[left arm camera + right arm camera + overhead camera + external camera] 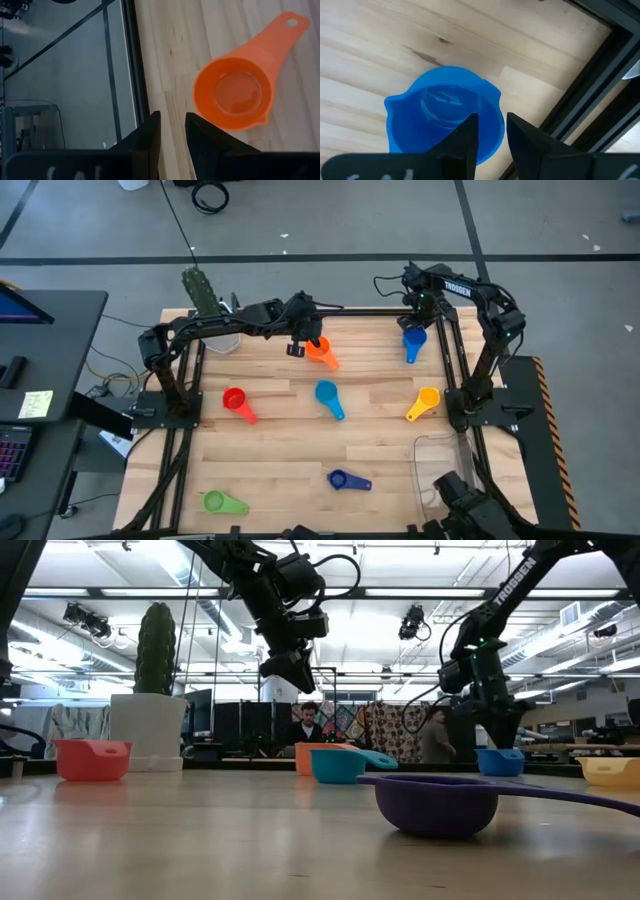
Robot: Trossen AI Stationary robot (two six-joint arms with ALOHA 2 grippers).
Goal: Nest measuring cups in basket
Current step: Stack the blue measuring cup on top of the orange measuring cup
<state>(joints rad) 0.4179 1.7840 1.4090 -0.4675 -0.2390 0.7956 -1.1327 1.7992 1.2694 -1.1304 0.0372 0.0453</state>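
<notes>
My left gripper (296, 346) hovers open above the table at the far middle, just left of the orange measuring cup (320, 351) (235, 92), which rests bowl-up on the wood. My right gripper (413, 330) (492, 132) points down, open, at the blue cup (412, 343) (442, 117) at the far right. One finger is over its bowl and the other outside its rim. Red (235, 401), light blue (326, 394), yellow (424, 402), dark blue (345, 479) and green (218, 501) cups lie apart on the table. The clear basket (440, 455) stands at the near right. My right gripper stands from above astride the blue cup's rim (492, 107), which shows in the gap between its two fingers. I cannot tell whether either finger touches it. The cup sits upright on the table (500, 762).
A cactus in a white pot (208, 305) stands at the far left corner. Black frame rails (452, 350) run along the table's left and right edges, close to the blue cup. People show in the room beyond the far edge.
</notes>
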